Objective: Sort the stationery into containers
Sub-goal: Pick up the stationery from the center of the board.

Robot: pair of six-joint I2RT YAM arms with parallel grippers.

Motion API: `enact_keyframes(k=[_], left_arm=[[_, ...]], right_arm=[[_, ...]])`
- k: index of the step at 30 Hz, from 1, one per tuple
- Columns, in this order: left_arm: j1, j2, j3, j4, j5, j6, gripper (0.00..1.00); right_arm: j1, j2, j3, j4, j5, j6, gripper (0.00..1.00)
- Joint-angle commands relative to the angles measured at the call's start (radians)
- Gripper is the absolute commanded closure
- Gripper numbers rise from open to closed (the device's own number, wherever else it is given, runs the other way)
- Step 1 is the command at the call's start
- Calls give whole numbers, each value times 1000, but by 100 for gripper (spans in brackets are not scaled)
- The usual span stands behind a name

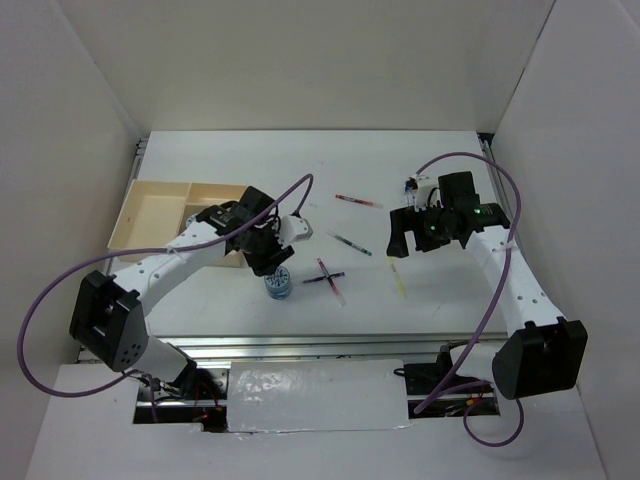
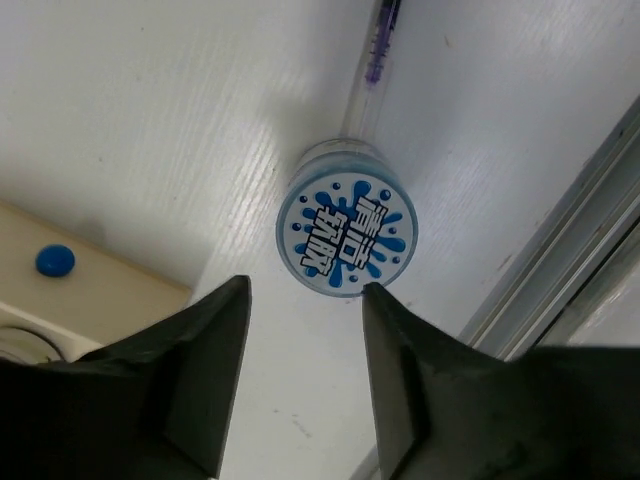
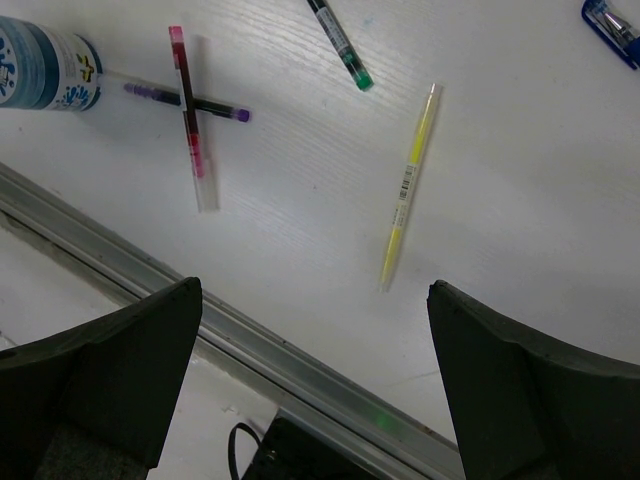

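Note:
A blue-white patterned cylinder [image 1: 279,285] stands on the white table; the left wrist view shows its round top [image 2: 347,235]. My left gripper [image 1: 268,264] hangs open just above and beside it, empty [image 2: 305,290]. A red pen [image 1: 335,282] lies crossed over a purple-tipped clear pen [image 1: 318,279]. A pale yellow pen [image 1: 399,280], a green-tipped pen [image 1: 351,244] and another red pen [image 1: 358,201] lie apart. My right gripper [image 1: 405,245] is wide open and empty above the yellow pen [image 3: 410,185]. The tan divided tray [image 1: 150,215] sits at the left.
A small blue and white item [image 1: 412,186] lies behind my right gripper; it also shows in the right wrist view [image 3: 610,18]. A metal rail [image 3: 250,335] runs along the table's near edge. White walls close in the sides. A blue dot [image 2: 55,261] sits on the tray's outer side.

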Motion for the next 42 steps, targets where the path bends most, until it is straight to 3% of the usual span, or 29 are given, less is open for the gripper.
enact_keyframes(k=[1, 3, 26, 28, 31, 38, 42], left_arm=[[5, -41, -4, -8, 70, 2, 36], [6, -58, -11, 5, 103, -12, 1], [-13, 106, -76, 141, 79, -30, 1], [-15, 122, -76, 143, 81, -29, 5], [-13, 139, -76, 141, 74, -21, 18], [10, 81, -50, 94, 73, -15, 60], [22, 22, 44, -6, 96, -22, 75]], right_arm=[[11, 6, 26, 13, -3, -5, 0], [13, 4, 23, 13, -3, -8, 0], [39, 43, 43, -1, 12, -13, 0], [40, 47, 46, -4, 14, -16, 0], [42, 44, 46, -2, 18, -14, 0], [43, 43, 44, -2, 17, -14, 0], [45, 46, 51, -4, 14, -14, 0]])
